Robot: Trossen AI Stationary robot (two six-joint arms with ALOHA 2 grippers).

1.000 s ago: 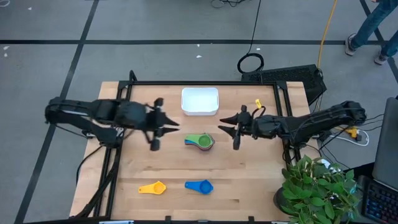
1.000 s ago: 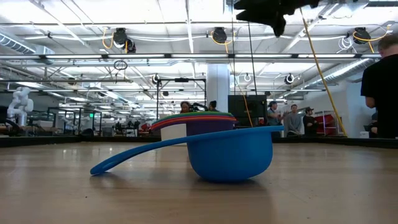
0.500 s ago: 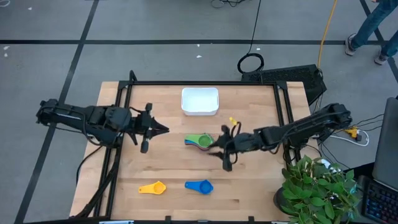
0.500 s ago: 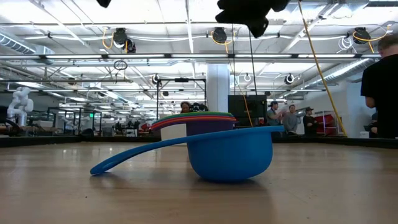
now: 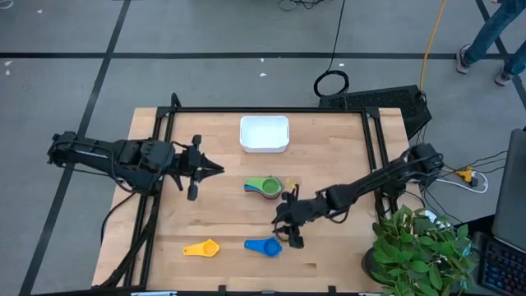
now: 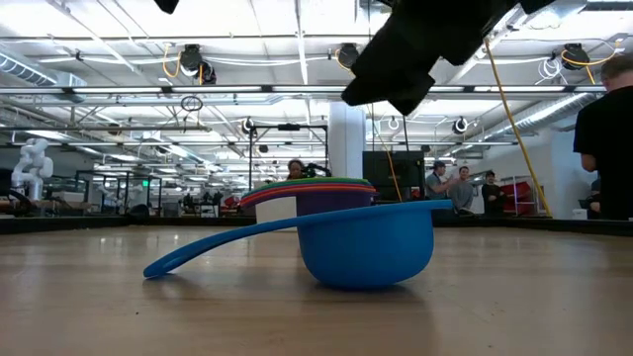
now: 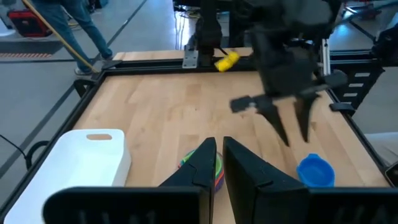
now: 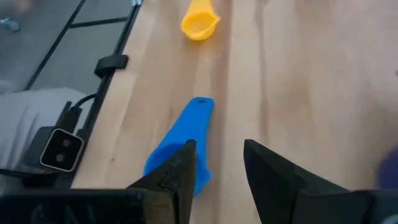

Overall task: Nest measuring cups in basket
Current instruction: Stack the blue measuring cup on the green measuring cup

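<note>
The white basket [image 5: 264,133] stands near the table's far edge. A stack of nested cups [image 5: 265,187], green innermost, sits on the table mid-way, in front of the basket. A mid blue cup [image 5: 263,246] and a yellow cup [image 5: 201,248] rest upright on their bases near the near edge. My right gripper [image 5: 286,233] hangs open just right of and above the blue cup [image 8: 180,152], whose handle points toward the yellow cup [image 8: 199,18]. In the low view it [image 6: 396,89] is well clear of the cup [image 6: 366,242]. My left gripper [image 5: 209,170] is shut and waits left of the stack.
A black frame rail [image 5: 271,109] borders the table. A potted plant [image 5: 419,247] stands at the near right corner. Bare wood lies between the stack and the two loose cups. People stand in the room beyond the table.
My right gripper has swung from beside the stack's right side toward the near edge and leftward, coming down over the blue cup. My left gripper drew back toward the table's left edge, then held still. No cup has moved.
</note>
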